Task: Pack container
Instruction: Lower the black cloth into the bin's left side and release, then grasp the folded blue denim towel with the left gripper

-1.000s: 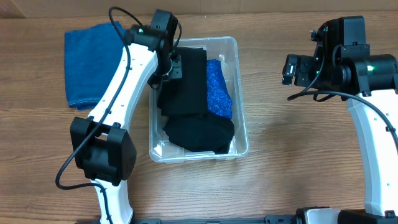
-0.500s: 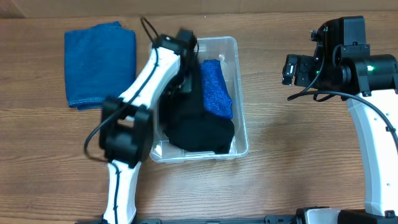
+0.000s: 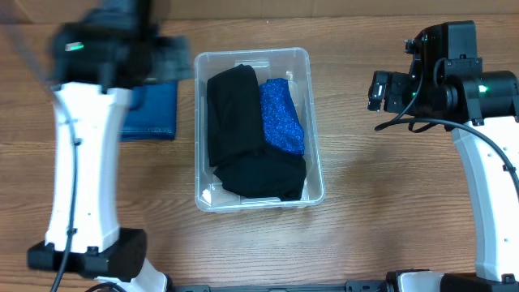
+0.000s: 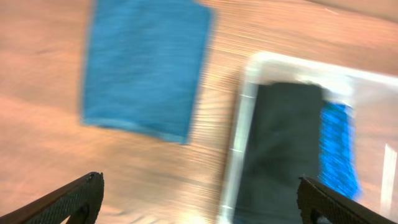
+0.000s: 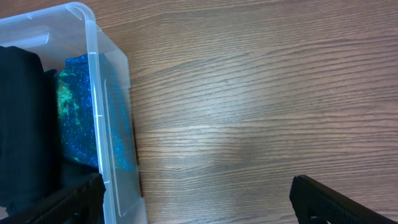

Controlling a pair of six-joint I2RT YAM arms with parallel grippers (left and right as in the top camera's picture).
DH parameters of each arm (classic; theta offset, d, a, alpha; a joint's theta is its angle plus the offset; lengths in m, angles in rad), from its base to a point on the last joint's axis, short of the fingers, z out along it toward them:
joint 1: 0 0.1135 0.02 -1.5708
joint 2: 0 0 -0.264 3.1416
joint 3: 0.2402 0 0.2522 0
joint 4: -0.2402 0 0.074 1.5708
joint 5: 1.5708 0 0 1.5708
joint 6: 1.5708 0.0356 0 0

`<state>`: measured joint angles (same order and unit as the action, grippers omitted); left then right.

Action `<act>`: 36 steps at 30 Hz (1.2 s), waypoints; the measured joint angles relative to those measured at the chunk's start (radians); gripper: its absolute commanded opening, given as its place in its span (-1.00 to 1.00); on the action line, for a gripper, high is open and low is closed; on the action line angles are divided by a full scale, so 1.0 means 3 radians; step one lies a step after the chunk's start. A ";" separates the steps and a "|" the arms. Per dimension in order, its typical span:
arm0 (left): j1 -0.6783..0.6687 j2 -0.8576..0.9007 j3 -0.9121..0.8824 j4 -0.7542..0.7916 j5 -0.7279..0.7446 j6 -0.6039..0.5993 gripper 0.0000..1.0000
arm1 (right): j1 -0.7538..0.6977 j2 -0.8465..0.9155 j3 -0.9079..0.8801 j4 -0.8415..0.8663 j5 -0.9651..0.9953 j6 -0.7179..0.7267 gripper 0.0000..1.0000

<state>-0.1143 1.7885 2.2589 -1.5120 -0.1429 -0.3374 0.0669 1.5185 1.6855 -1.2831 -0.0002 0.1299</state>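
At the middle of the wooden table (image 3: pixel 381 203) you have the container (image 3: pixel 315 166), with a black garment (image 3: pixel 231 105) along its left side and a glittery blue cloth (image 3: pixel 280 118) at its right. Your left gripper (image 4: pixel 198 198) hangs near the folded blue towel (image 4: pixel 146 65), its fingers spread wide and empty. Your right gripper (image 5: pixel 199 202), likewise spread and empty, hovers over bare wood right of the container.

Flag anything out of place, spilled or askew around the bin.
Nothing is spilled or damaged. The black clothes and sparkly blue fabric lie inside the clear rectangular plastic container. Only the folded blue towel sits outside it, flat on the wooden table to its left.
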 measured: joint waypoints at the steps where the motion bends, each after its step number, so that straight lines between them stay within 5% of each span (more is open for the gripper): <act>1: 0.0247 0.0006 -0.0003 -0.0031 -0.0003 0.0000 1.00 | 0.0000 0.0000 0.0000 -0.0001 -0.0003 0.0000 1.00; 6: 0.1634 0.0507 -0.0051 0.0323 0.0502 0.0351 1.00 | 0.0000 0.0000 -0.0004 -0.0003 -0.0001 0.0000 1.00; 11: 0.2441 0.1425 -0.0053 0.0823 0.1542 0.1045 1.00 | 0.0000 0.0000 -0.0004 -0.0011 -0.0001 0.0001 1.00; 17: 0.2429 0.2368 -0.0102 0.1432 0.2330 0.1548 1.00 | 0.0000 0.0000 -0.0004 -0.0037 -0.0042 0.0001 1.00; 26: 0.2106 0.2673 -0.0046 0.2040 0.2757 0.1424 0.96 | 0.0000 0.0000 -0.0008 -0.0037 -0.0088 0.0001 1.00; 27: 0.2102 0.2679 -0.0036 0.2038 0.2759 0.1387 0.71 | 0.0000 0.0000 -0.0009 -0.0037 -0.0088 0.0000 1.00; 29: 0.2099 0.2697 -0.0019 0.2010 0.2790 0.1343 -0.53 | 0.0000 0.0000 -0.0009 -0.0034 -0.0088 0.0001 1.00; 30: 0.2089 0.2725 -0.0010 0.1970 0.2860 0.1307 -0.92 | 0.0000 0.0000 -0.0009 -0.0037 -0.0088 -0.0001 1.00; 36: 0.1972 0.2776 -0.0008 0.1233 0.3310 0.1382 -0.92 | 0.0000 0.0000 -0.0010 -0.0038 -0.0086 -0.0001 1.00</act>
<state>0.4774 2.6213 2.2566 -1.1419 0.8501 0.0772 0.0669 1.5185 1.6825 -1.2945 -0.0261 0.1295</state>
